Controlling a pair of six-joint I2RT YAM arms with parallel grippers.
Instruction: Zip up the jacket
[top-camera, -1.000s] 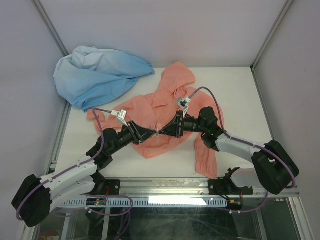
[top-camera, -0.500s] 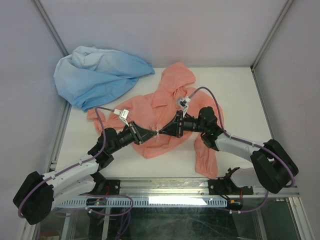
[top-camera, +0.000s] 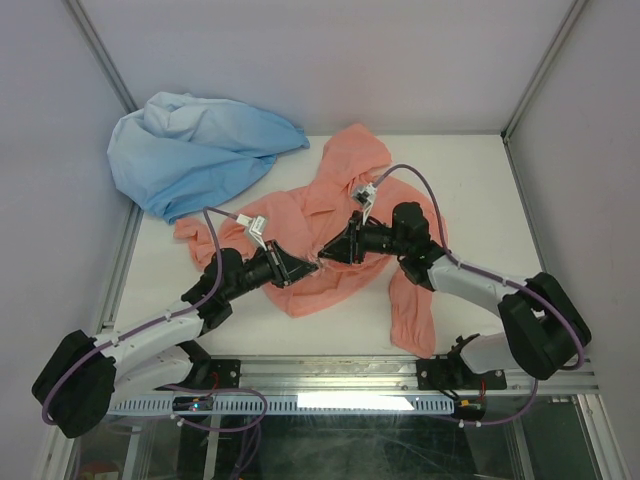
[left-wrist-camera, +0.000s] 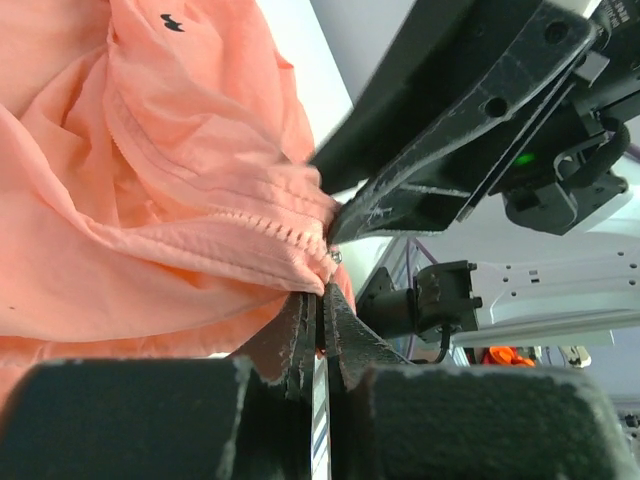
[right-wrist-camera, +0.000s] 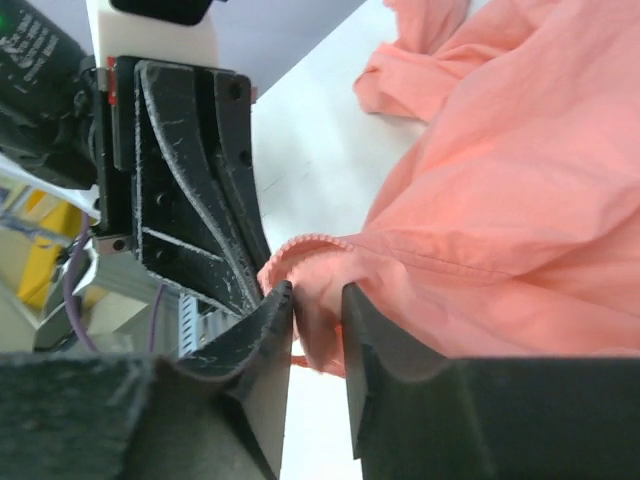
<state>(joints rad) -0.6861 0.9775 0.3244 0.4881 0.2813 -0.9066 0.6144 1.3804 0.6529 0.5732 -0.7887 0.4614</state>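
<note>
The salmon-pink jacket (top-camera: 330, 215) lies spread on the white table, hood toward the back. My two grippers meet tip to tip over its lower front. The left gripper (top-camera: 311, 267) is shut on the jacket's front edge, and in the left wrist view its fingertips (left-wrist-camera: 322, 296) pinch the hem just below the zip teeth (left-wrist-camera: 270, 226). The right gripper (top-camera: 326, 256) faces it. In the right wrist view its jaws (right-wrist-camera: 318, 300) stand a little apart, with a fold of the jacket (right-wrist-camera: 500, 200) bulging loosely between them beside the zip teeth (right-wrist-camera: 300, 245).
A light blue garment (top-camera: 195, 150) is heaped at the back left, hanging over the table's edge. Bare white table (top-camera: 480, 200) lies right of the jacket. Walls with metal posts close in the back and both sides.
The left gripper has shut on the jacket's edge. The right gripper's jaws, shut before, have parted, and its wrist has swung toward the back.
</note>
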